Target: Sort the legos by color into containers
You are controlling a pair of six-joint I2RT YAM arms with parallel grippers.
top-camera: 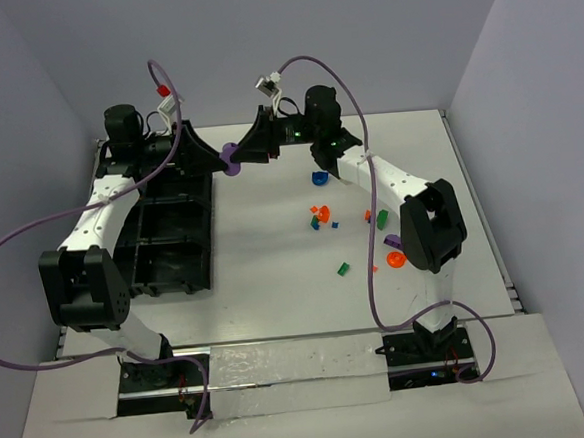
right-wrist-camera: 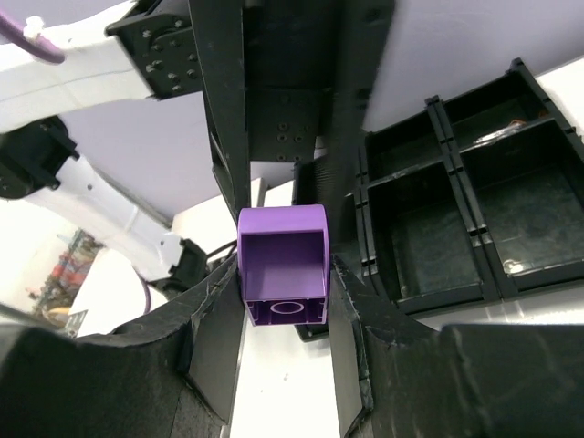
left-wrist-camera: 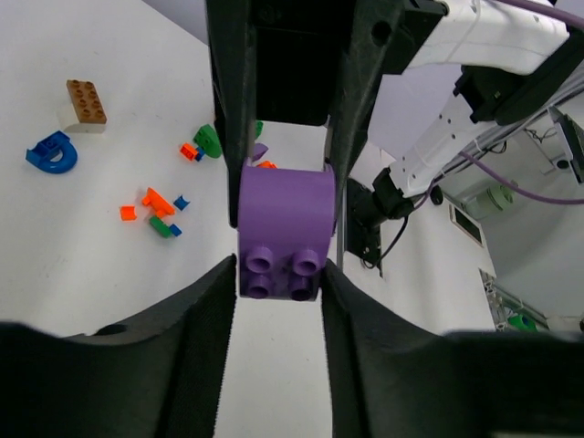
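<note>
A purple brick point(top-camera: 230, 156) hangs above the table beside the black compartment tray point(top-camera: 211, 235), held from both sides. My left gripper point(top-camera: 222, 160) closes on its studded end point(left-wrist-camera: 285, 228), and its fingertips point(left-wrist-camera: 278, 269) touch both sides. My right gripper point(top-camera: 240, 153) closes on the hollow end point(right-wrist-camera: 283, 265), jaws pressed to both sides point(right-wrist-camera: 283, 278). Loose legos lie on the table: a blue arch point(top-camera: 319, 178), an orange and green cluster point(top-camera: 319, 215), a green brick point(top-camera: 343, 269) and an orange round piece point(top-camera: 395, 261).
The tray's compartments point(right-wrist-camera: 438, 182) look mostly dark and bare in the right wrist view. The left wrist view shows a brown brick point(left-wrist-camera: 87, 100), the blue arch point(left-wrist-camera: 50, 152) and small orange, green and blue pieces point(left-wrist-camera: 155, 205). The right arm point(top-camera: 400, 186) spans the lego area.
</note>
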